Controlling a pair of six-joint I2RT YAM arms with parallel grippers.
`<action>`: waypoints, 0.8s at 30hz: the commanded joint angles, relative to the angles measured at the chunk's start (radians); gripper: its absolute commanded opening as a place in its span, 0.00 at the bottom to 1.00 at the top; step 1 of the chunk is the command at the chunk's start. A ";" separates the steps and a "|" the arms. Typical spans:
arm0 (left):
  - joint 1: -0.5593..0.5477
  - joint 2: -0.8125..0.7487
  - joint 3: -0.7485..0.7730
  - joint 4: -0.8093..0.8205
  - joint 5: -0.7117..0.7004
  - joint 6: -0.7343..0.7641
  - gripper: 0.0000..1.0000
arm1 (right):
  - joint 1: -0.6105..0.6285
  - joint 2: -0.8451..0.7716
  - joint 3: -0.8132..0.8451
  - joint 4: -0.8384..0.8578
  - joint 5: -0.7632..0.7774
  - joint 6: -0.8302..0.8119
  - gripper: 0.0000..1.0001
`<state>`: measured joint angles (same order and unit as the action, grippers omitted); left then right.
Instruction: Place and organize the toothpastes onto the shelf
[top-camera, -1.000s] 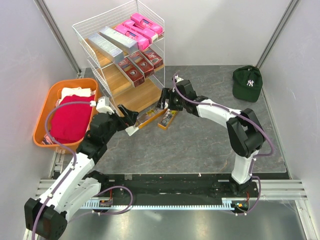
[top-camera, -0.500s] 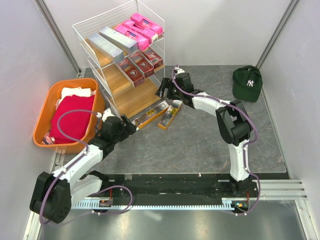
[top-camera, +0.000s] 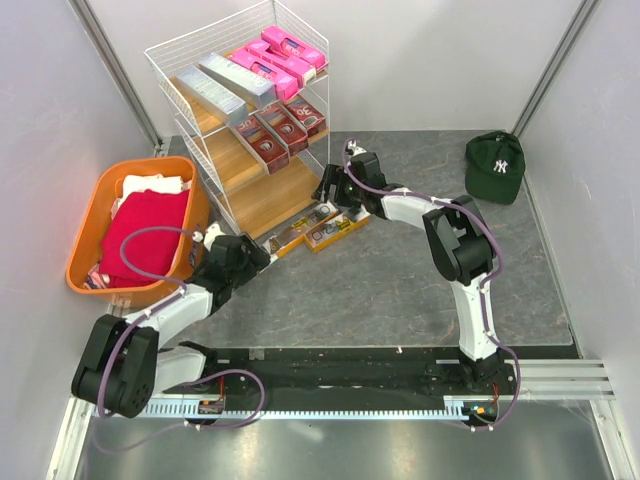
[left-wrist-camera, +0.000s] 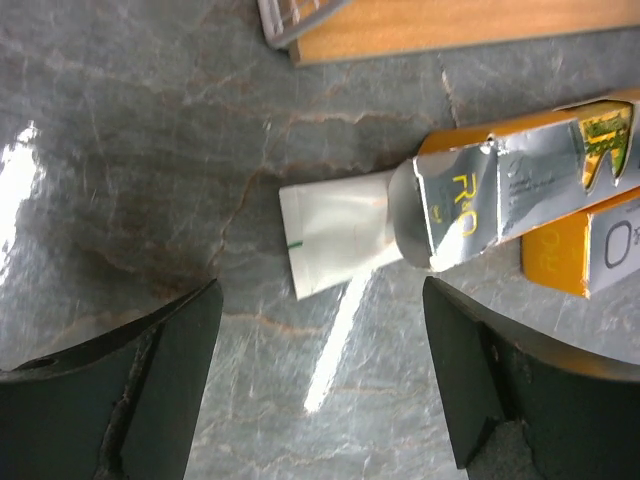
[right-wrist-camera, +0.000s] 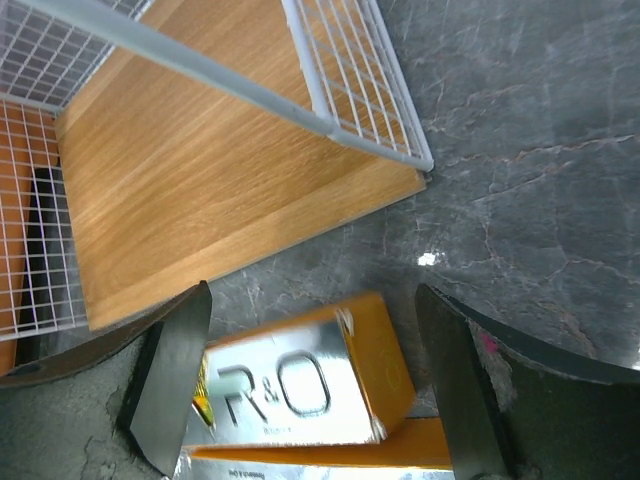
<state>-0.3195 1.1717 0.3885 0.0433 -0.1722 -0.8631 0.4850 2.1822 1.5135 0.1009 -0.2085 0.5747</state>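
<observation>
The left gripper (left-wrist-camera: 322, 300) is spread wide with nothing between its dark fingers. It hovers low over the table (top-camera: 400, 270), just off the front left corner of the shelf (top-camera: 262, 195). Straight ahead of its jaws, not touching them, a white tube end (left-wrist-camera: 335, 240) pokes out of the torn end of a gold and silver toothpaste box (left-wrist-camera: 520, 180).

The right gripper (right-wrist-camera: 312, 295) is also spread wide, at the front right corner of the shelf. The same gold toothpaste box (right-wrist-camera: 300, 385), lettered "R&O", lies on the table with one end between the fingers. Whether the fingers touch it cannot be told.

This box and a second gold one lie flat on the table, side by side, just in front of the shelf's lowest board.

The shelf is a white wire rack with three sloping wooden boards. Its top board holds silver-grey toothpaste boxes (top-camera: 210, 92) on the left and hot pink toothpaste boxes (top-camera: 280, 58) on the right. The middle board holds a row of dark red toothpaste boxes (top-camera: 280, 128).

Left of the shelf, touching its frame, stands an orange basket (top-camera: 90, 215). It holds a folded red cloth (top-camera: 150, 235) and a white cloth (top-camera: 150, 187).

Well to the right of the shelf lies a dark green cap (top-camera: 495, 165). The table is grey, marbled and glossy, enclosed by plain pale walls.
</observation>
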 joint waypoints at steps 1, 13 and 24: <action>0.013 0.058 0.001 0.113 0.005 -0.011 0.88 | 0.003 0.021 0.016 -0.004 -0.048 -0.007 0.90; 0.016 0.189 -0.016 0.290 0.119 -0.063 0.85 | 0.021 0.005 -0.029 -0.006 -0.089 -0.032 0.90; 0.016 0.140 -0.033 0.280 0.089 -0.079 0.85 | 0.030 -0.016 -0.048 -0.003 -0.039 -0.041 0.90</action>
<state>-0.3031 1.3098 0.3634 0.3428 -0.0769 -0.9054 0.5060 2.1895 1.4914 0.0898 -0.2722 0.5491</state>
